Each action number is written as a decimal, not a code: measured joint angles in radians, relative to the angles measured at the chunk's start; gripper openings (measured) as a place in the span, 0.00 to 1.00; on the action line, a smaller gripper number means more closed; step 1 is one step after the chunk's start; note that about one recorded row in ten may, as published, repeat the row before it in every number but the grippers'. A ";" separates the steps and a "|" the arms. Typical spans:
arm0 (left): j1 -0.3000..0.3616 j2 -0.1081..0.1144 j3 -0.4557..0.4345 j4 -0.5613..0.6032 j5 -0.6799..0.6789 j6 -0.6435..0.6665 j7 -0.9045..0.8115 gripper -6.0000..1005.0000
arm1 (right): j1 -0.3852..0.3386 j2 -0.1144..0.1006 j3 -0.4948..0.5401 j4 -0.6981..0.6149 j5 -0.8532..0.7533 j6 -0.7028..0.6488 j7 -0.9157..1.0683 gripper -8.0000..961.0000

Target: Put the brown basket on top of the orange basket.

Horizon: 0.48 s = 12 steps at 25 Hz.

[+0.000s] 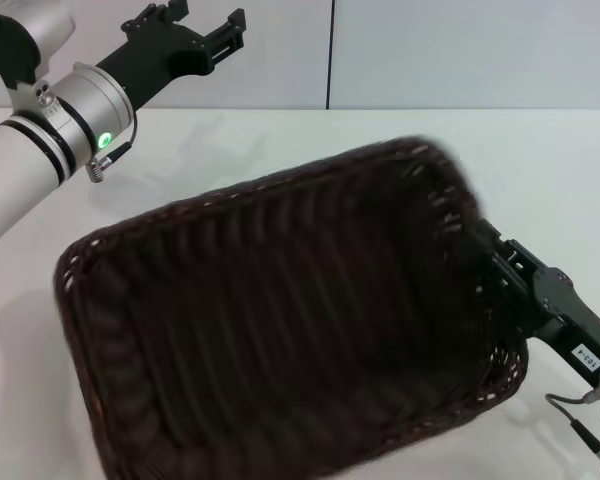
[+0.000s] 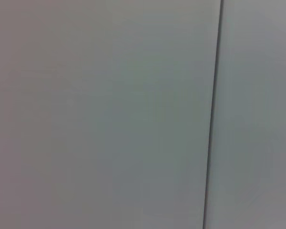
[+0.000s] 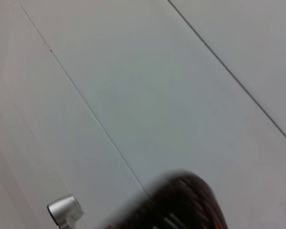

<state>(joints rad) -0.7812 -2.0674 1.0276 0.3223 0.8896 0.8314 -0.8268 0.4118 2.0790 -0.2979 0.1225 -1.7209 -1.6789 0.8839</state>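
Observation:
The brown basket (image 1: 280, 320) fills most of the head view, lifted and tilted, with its open inside facing the camera. My right gripper (image 1: 483, 258) is opening at the basket's right rim and letting it go. A bit of that dark rim (image 3: 186, 202) shows in the right wrist view. The orange basket is hidden or out of view. My left gripper (image 1: 208, 28) is raised at the far left, open and empty, well away from the basket.
The white table (image 1: 540, 170) shows beyond and to the right of the basket, with a pale wall behind it (image 1: 460, 50). The left wrist view shows only wall panels with a dark seam (image 2: 213, 114).

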 joint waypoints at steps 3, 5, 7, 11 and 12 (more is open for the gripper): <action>-0.001 0.000 0.000 0.000 0.000 0.000 0.001 0.82 | -0.001 -0.001 0.000 -0.010 0.000 -0.007 0.009 0.33; -0.002 0.000 0.001 0.000 -0.003 -0.001 0.011 0.82 | -0.001 -0.001 0.000 -0.021 -0.001 -0.009 0.023 0.39; -0.002 0.000 0.001 0.000 -0.004 -0.001 0.011 0.82 | 0.001 -0.001 0.000 -0.039 -0.001 -0.012 0.044 0.46; -0.005 -0.001 -0.003 0.000 -0.008 0.002 0.021 0.82 | -0.003 -0.002 0.009 -0.079 0.002 -0.030 0.050 0.57; -0.005 -0.001 -0.003 0.000 -0.008 0.002 0.021 0.82 | -0.005 -0.002 0.012 -0.095 0.003 -0.037 0.050 0.60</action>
<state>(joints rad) -0.7860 -2.0686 1.0242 0.3221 0.8817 0.8338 -0.8057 0.4068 2.0773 -0.2858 0.0279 -1.7177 -1.7161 0.9343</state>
